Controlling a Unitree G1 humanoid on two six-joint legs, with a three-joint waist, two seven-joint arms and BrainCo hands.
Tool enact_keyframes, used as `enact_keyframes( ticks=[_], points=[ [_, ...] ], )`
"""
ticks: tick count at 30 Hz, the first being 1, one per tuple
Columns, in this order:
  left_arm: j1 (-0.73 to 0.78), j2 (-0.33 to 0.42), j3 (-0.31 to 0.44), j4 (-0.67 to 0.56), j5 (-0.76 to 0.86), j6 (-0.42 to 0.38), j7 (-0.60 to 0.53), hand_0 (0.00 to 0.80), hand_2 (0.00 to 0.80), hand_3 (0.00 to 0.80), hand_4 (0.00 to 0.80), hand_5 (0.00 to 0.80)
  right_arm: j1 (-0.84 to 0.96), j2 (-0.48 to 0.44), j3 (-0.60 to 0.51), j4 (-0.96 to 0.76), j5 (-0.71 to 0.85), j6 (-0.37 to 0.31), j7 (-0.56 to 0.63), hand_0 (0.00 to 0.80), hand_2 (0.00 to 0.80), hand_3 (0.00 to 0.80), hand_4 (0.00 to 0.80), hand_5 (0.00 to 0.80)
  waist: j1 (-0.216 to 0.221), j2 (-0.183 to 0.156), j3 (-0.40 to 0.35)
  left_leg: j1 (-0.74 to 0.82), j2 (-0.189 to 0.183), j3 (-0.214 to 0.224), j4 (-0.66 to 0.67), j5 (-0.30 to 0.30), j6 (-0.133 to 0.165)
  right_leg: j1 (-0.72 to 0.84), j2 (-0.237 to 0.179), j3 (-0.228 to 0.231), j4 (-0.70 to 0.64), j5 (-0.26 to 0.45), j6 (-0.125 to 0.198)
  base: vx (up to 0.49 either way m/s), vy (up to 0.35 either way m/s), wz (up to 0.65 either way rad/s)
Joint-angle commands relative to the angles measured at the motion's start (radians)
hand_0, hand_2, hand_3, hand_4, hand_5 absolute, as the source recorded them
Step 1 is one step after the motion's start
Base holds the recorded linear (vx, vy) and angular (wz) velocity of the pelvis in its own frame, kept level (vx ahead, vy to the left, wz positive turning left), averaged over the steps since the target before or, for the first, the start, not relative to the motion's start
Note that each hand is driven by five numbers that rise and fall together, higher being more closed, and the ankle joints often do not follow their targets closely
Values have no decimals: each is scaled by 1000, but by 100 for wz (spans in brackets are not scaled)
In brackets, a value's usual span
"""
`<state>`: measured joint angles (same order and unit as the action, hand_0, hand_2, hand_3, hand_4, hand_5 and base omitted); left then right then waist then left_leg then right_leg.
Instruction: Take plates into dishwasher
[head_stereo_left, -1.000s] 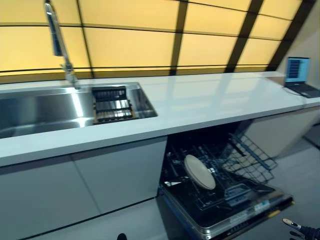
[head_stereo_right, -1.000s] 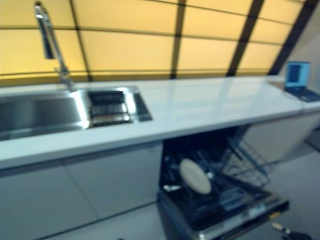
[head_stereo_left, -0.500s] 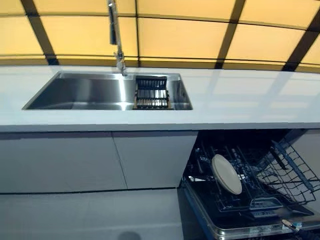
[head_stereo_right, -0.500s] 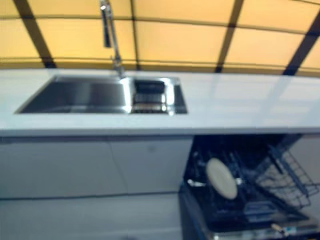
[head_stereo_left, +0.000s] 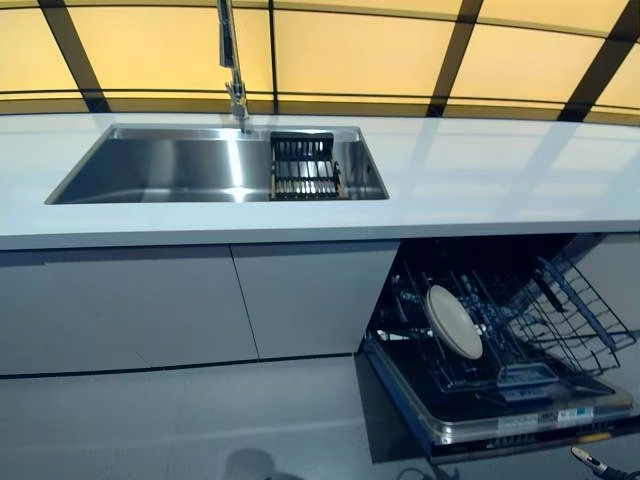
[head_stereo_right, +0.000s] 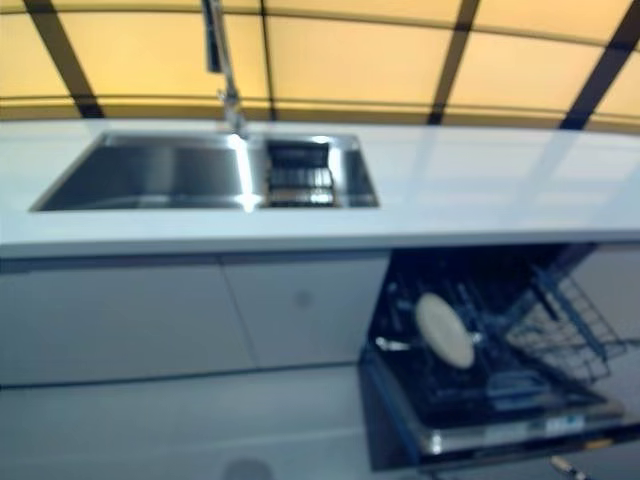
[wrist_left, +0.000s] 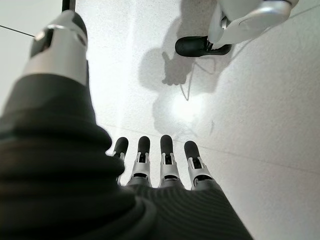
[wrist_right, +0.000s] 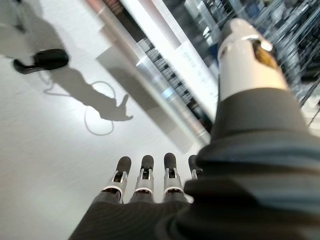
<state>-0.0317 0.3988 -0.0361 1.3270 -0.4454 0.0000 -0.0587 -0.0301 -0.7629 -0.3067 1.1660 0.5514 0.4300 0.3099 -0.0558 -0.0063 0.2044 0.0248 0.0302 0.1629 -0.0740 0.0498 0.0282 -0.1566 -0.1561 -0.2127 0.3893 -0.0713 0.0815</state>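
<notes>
The plate (head_stereo_left: 454, 321) is cream-white against the dark wire rack (head_stereo_left: 560, 315) of the black dishwasher (head_stereo_left: 500, 400). The countertop (head_stereo_left: 480, 180) is white, the sink (head_stereo_left: 170, 170) brushed steel with a black slatted drainer (head_stereo_left: 305, 168). Amber-yellow wall panels (head_stereo_left: 350, 50) are crossed by dark bars. The cabinet fronts (head_stereo_left: 150, 305) are pale grey.

Dishwasher (head_stereo_left: 500, 400) door front cut off; right hand (head_stereo_left: 590, 461) mostly out of frame.

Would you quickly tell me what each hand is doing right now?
Left hand: open, fingers straight, holding nothing.
Right hand: open, fingers straight, holding nothing.
</notes>
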Motion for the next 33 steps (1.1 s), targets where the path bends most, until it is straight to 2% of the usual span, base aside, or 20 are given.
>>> enact_keyframes(
  ticks=[1,3,4,6,8,14,17,22,27,33],
  points=[
    [-24,14,11,57,2,32,2,0,0,0,0,0,31,6,-19,53,-29,-45,10,0,0,0,0,0,7,-50,-51,8,19,-135,61,-76,-25,83,-73,177,-264,181,47,-8,-455,19],
    [-31,17,21,59,-16,31,16,0,0,0,0,0,13,20,5,60,-1,-51,-11,0,0,0,0,0,15,-67,-57,-3,52,-93,103,-86,-38,107,-69,135,-314,163,64,-87,-270,12],
    [-41,20,37,59,-46,31,27,0,0,0,0,0,-3,32,24,67,9,-53,-17,0,0,0,0,0,18,-72,-56,-12,80,-74,119,-86,-48,111,-58,135,-309,145,70,-92,-228,-28],
    [-56,23,45,49,-53,36,18,0,0,0,0,0,-3,52,33,66,33,-57,-17,0,0,0,0,0,22,-79,-48,-21,105,-67,125,-74,-57,121,-39,133,-313,131,70,-86,-241,-11],
    [-64,15,49,38,-28,17,7,0,0,0,0,0,11,87,45,44,69,-66,-15,0,0,0,0,0,27,-87,-41,-27,115,-71,109,-57,-66,140,-22,125,-338,131,69,-102,-226,16],
    [-77,4,26,2,-31,9,17,0,0,0,0,0,6,125,67,29,149,-121,-31,0,0,0,0,0,20,-84,-40,-16,112,-69,44,-23,-77,151,-7,105,-384,142,65,-98,-99,7],
    [-73,-3,10,-1,-23,2,12,0,0,0,0,0,2,173,86,-15,235,-187,-67,0,0,0,0,0,12,-69,-37,-9,101,-73,7,-9,-76,149,0,106,-384,135,61,-76,-21,-2],
    [-73,-12,-9,0,-27,-4,2,0,0,0,0,0,-8,219,81,-6,312,-231,-70,0,0,0,0,0,-1,-48,-33,-14,92,-68,-6,-4,-78,139,0,109,-397,138,56,-73,4,0],
    [-96,-26,-33,-14,-36,-3,2,0,0,0,0,0,-53,268,88,24,423,-271,-68,0,0,0,0,0,-5,-19,-4,-47,85,-70,-13,9,-80,110,6,123,-407,145,48,-133,-12,-1],
    [-105,-46,-53,-23,-49,-12,0,0,0,0,0,0,-77,286,93,51,448,-277,-61,0,0,0,0,0,-12,3,13,-72,78,-85,-13,20,-85,96,12,133,-408,143,39,-85,21,-6]
  ],
)
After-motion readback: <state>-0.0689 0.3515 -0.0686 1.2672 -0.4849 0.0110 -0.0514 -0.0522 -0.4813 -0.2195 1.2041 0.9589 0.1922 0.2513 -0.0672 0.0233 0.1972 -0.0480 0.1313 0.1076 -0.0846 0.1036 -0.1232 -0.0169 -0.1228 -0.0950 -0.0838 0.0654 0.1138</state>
